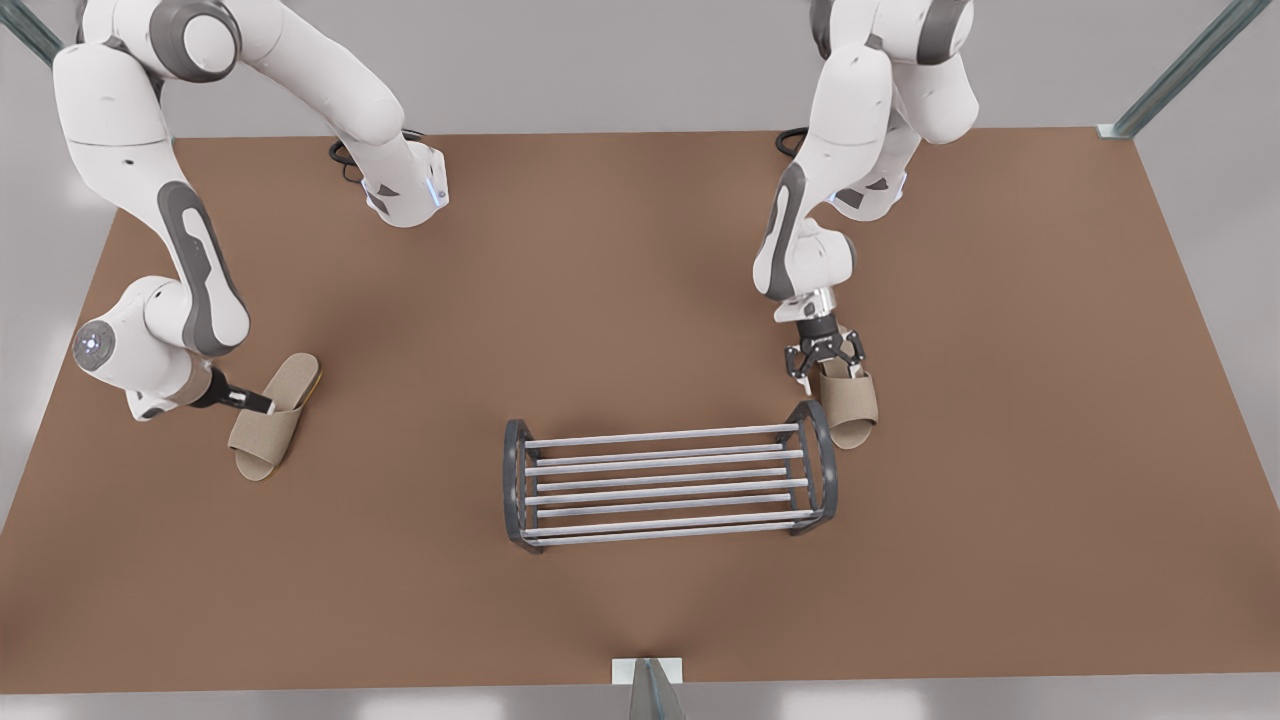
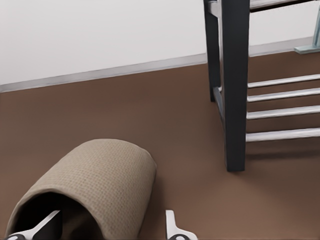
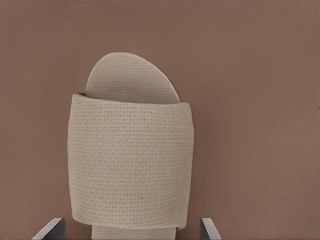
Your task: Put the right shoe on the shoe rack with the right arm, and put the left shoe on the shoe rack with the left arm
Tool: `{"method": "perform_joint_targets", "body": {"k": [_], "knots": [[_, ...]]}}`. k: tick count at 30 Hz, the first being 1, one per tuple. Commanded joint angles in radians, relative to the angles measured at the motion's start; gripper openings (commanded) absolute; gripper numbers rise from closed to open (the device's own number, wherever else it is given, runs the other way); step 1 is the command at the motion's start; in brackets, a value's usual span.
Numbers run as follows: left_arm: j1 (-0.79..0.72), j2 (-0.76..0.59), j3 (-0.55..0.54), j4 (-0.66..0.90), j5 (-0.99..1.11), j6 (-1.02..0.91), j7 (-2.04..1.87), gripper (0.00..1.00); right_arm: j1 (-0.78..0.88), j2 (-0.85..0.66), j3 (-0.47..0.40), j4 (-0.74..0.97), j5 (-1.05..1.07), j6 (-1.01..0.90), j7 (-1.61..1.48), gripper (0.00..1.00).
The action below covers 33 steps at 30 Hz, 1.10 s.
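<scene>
Seen in the front view: shoe rack (image 1: 662, 437) standing mid-table (image 1: 640, 290). At its 2 o'clock, just beside the end frame, left shoe (image 1: 850, 405) flat on the table, with left gripper (image 1: 826, 362) lowered at its strap. Fingers spread, one finger (image 2: 46, 224) inside the strap's opening, the other outside, not pinching.

Well apart at the rack's 9 o'clock, right shoe (image 1: 272, 425), also on the table. Right gripper (image 1: 262, 404) low over it, fingers (image 3: 52, 229) spread wide on either side of the shoe; contact possibly none, hard to tell.
</scene>
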Motion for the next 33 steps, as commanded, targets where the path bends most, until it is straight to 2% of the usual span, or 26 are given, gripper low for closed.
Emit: {"method": "perform_joint_targets", "body": {"k": [1, 9, 11, 33], "knots": [[0.008, 0.003, -0.008, 0.007, 0.001, 0.002, -0.697, 1.00, -0.005, 0.001, 0.001, -0.006, 0.001, 0.027, -0.053, 1.00], [0.029, 0.029, -0.016, 0.020, 0.015, 0.002, -0.698, 1.00, 0.000, -0.009, 0.004, -0.050, 0.003, 0.035, -0.038, 1.00], [0.077, 0.031, -0.059, 0.030, 0.028, 0.000, -0.697, 1.00, 0.000, -0.007, 0.004, -0.056, 0.003, 0.047, -0.038, 1.00], [0.069, 0.014, -0.059, 0.049, 0.030, -0.012, -0.695, 1.00, 0.007, 0.025, 0.002, -0.064, 0.003, 0.115, -0.039, 1.00]]}}
